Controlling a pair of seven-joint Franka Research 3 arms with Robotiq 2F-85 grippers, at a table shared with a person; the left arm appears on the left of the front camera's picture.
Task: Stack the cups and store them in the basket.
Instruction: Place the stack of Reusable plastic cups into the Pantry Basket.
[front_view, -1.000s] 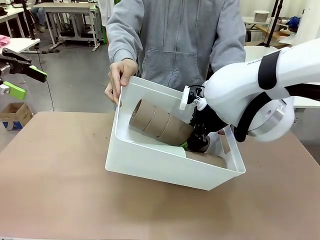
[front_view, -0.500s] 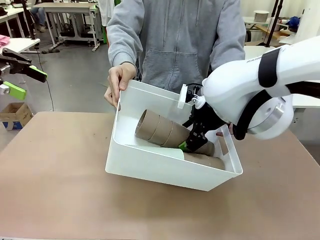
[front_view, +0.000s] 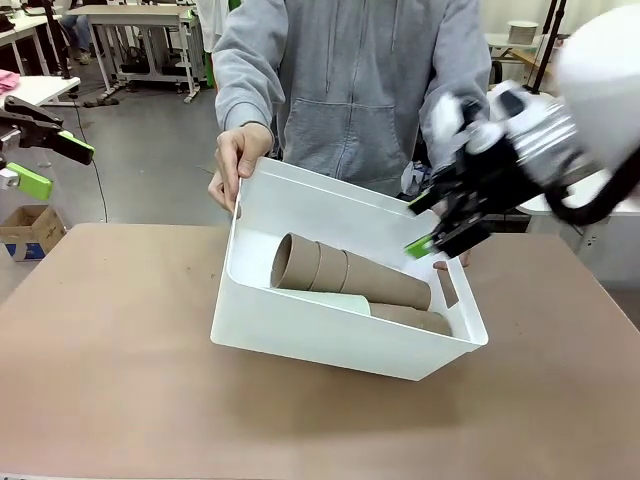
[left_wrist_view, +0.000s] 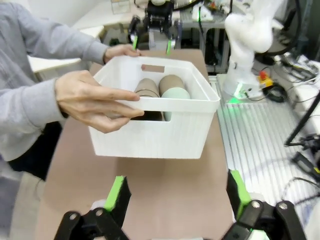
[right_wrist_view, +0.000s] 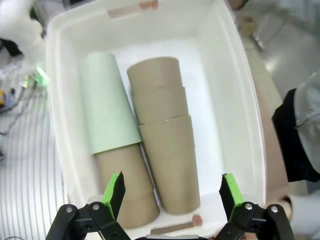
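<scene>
**Desk:** Front view first: what is the right tool (front_view: 432, 222) doing?

**Photographer:** It hangs above the basket's (front_view: 300, 345) rim at the 2 o'clock corner, green-padded fingers spread wide and holding nothing, blurred in the shot. From its own wrist camera, the right tool (right_wrist_view: 172, 189) has both pads parted over the open basket (right_wrist_view: 235, 90).

**Desk:** And the cups?

**Photographer:** Inside the basket, lying on their sides. Three tan cups (right_wrist_view: 165, 145) are nested into one stack; directly at its 6 o'clock lies a second stack, the mint-green cup (right_wrist_view: 106, 107) slid over a tan one (right_wrist_view: 122, 185), the two stacks touching along their length. In the front view the tan stack (front_view: 345, 277) lies across the basket floor, with the other stack just nearer the camera.

**Desk:** Who holds the basket?

**Photographer:** A person in a grey hoodie at 12 o'clock. One hand (front_view: 237, 160) grips the rim at 10 o'clock, and the basket is tipped toward the robot, its near edge above the brown desk (front_view: 110, 360).

**Desk:** The left tool?

**Photographer:** Left tool (front_view: 45, 165) is far off at 9 o'clock, beyond the desk edge. Its wrist camera shows that tool (left_wrist_view: 177, 197) with pads wide apart, nothing between them, facing the basket (left_wrist_view: 165, 140).
</scene>
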